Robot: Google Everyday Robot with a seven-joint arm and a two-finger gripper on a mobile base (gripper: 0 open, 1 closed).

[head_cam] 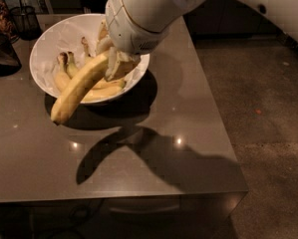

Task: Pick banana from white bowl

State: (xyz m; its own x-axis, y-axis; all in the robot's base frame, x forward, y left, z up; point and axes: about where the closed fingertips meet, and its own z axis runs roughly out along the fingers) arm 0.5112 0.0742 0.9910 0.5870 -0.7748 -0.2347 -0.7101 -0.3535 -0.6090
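The long yellow banana (78,86) hangs tilted in the air, its lower tip over the near rim of the white bowl (49,39). My gripper (111,59) is shut on the banana's upper end, just above the bowl's right side. The bowl stands at the back left of the table and still holds shorter bananas (69,76) with brown stem ends. The big white wrist covers the bowl's far right part.
The brown table (153,148) has its right edge and front edge close by. Dark glass jars (1,54) stand at the far left, and a wire cup (24,19) beside them. The arm casts a dark shadow (138,153) on the table.
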